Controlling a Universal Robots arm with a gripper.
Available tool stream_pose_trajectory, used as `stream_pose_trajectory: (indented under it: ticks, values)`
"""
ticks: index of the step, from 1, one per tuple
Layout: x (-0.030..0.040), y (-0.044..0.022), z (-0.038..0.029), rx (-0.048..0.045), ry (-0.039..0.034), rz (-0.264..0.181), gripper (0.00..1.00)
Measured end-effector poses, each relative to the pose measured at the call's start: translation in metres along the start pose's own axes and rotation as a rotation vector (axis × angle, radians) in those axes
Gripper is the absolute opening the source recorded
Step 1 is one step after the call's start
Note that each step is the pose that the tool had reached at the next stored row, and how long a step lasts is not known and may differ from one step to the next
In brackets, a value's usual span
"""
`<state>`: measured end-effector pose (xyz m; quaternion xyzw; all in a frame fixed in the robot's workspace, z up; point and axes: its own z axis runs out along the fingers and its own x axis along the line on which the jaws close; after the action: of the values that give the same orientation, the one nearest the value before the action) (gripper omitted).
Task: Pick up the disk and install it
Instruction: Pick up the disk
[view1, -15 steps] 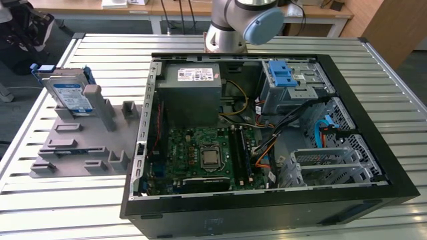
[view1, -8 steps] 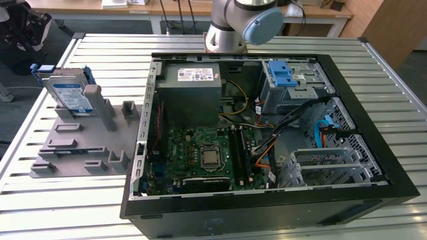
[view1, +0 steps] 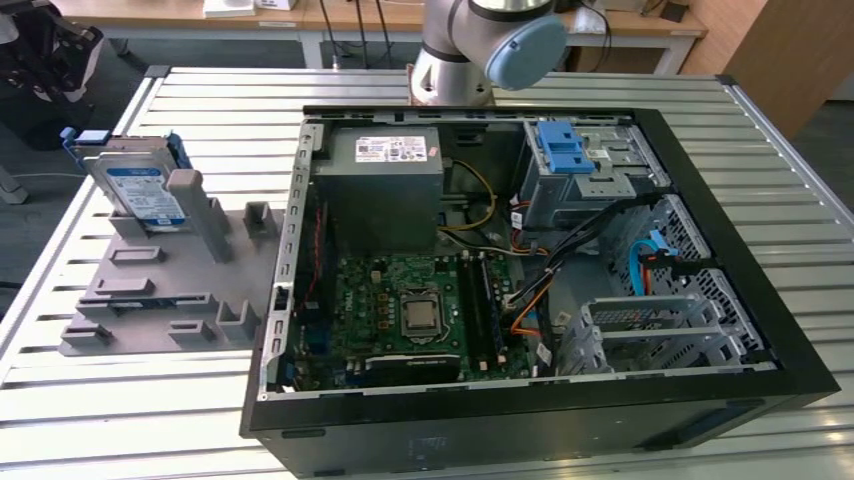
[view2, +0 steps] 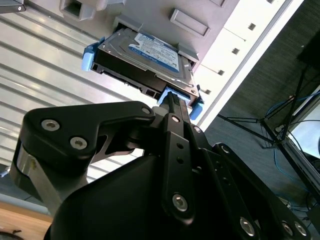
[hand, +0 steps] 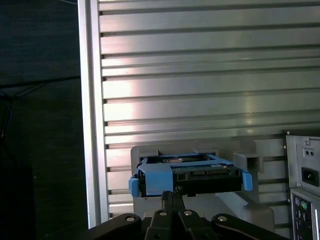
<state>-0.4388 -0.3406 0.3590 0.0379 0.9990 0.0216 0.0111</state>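
Observation:
The disk (view1: 142, 192) is a silver drive with a white-and-blue label in a blue carrier. It stands on edge in a slot of the grey holder (view1: 174, 290), at the exterior view's left, outside the computer case. Both wrist views look along my gripper (view2: 172, 99) (hand: 172, 194) toward the disk (view2: 145, 55) (hand: 190, 172). The black fingers lie pressed together, with the tips pointing at the carrier's blue edge. The gripper is shut with nothing between the fingers. I cannot tell whether the tips touch the carrier.
The open computer case (view1: 747, 250) lies on the slatted metal table (view1: 120, 420). Inside it are a grey power-supply box (view1: 387, 170), a motherboard (view1: 414, 310), loose cables and a metal drive bay with a blue latch (view1: 566, 150). The arm's base (view1: 467, 50) stands behind the case.

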Motion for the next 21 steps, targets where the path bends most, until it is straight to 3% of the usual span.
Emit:
stream_pose_trajectory:
  ticks: [8,17,21]
  values:
    - [0.0001,0.0,0.0,-0.0002,0.001,-0.023,0.11]
    - [0.0,0.0,0.0003,-0.0017,0.0076,-0.175,0.11]
    - [0.0,-0.0001,0.0005,0.0138,0.0099,-0.224,0.11]
